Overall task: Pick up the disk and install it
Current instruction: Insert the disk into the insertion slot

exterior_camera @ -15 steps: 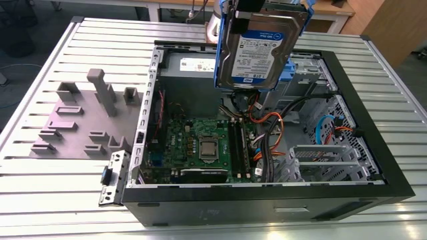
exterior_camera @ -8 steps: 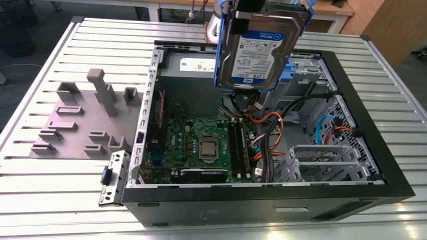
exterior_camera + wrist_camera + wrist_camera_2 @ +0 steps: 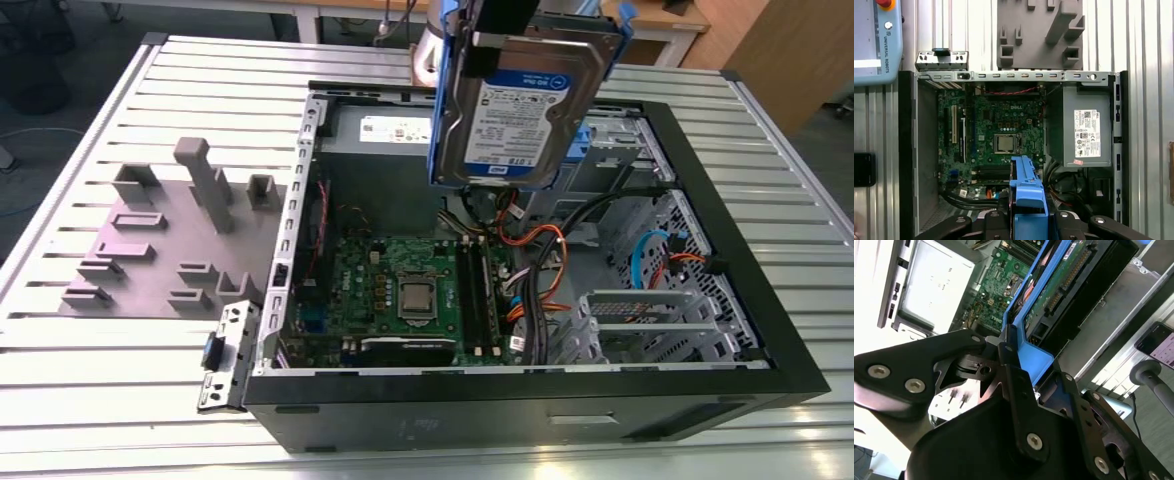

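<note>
The disk (image 3: 514,100) is a silver hard drive with a white-and-blue label, framed by a bright blue bracket. It hangs upright in the air above the far part of the open computer case (image 3: 507,405). My gripper (image 3: 505,18) is shut on the bracket's top end, at the upper edge of the exterior view. In the second wrist view the black fingers (image 3: 1006,365) clamp the blue bracket (image 3: 1036,357), and the drive's green circuit side (image 3: 1054,295) runs away from them. In the first wrist view the bracket (image 3: 1026,187) sticks out over the case interior.
Inside the case lie the green motherboard (image 3: 400,290), the grey power-supply box (image 3: 1086,125), orange and black cables (image 3: 534,250) and a metal drive cage (image 3: 641,320). A grey slotted fixture (image 3: 174,240) sits on the exterior view's left. A teach pendant (image 3: 876,40) lies beside the case.
</note>
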Robot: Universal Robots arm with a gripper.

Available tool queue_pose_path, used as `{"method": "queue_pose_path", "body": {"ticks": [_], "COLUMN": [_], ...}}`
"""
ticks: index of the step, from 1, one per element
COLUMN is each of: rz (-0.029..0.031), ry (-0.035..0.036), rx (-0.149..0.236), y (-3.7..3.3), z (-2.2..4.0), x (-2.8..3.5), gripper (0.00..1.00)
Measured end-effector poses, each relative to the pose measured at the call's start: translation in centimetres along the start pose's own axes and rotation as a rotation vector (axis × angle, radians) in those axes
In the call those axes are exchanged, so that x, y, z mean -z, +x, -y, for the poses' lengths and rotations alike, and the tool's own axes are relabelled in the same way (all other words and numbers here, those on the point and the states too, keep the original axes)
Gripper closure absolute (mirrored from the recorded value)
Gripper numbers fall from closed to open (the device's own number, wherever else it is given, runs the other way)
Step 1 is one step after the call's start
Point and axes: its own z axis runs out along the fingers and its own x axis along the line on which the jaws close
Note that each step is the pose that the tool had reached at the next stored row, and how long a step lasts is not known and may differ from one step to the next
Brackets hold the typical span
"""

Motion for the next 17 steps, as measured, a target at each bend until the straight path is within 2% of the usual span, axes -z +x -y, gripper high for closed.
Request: {"method": "queue_pose_path", "body": {"ticks": [5,13,15,17], "rz": [-0.0014,-0.0015,-0.0016,-0.0014], "ry": [0.0000,0.0001,0.0001,0.0001], "rx": [0.000,0.000,0.000,0.000], "y": [1.30,4.14,4.61,4.78], "z": [0.04,0.25,0.35,0.47], "x": [0.04,-0.04,-0.11,-0.20], "gripper": [0.64,0.64,0.64,0.64]}}
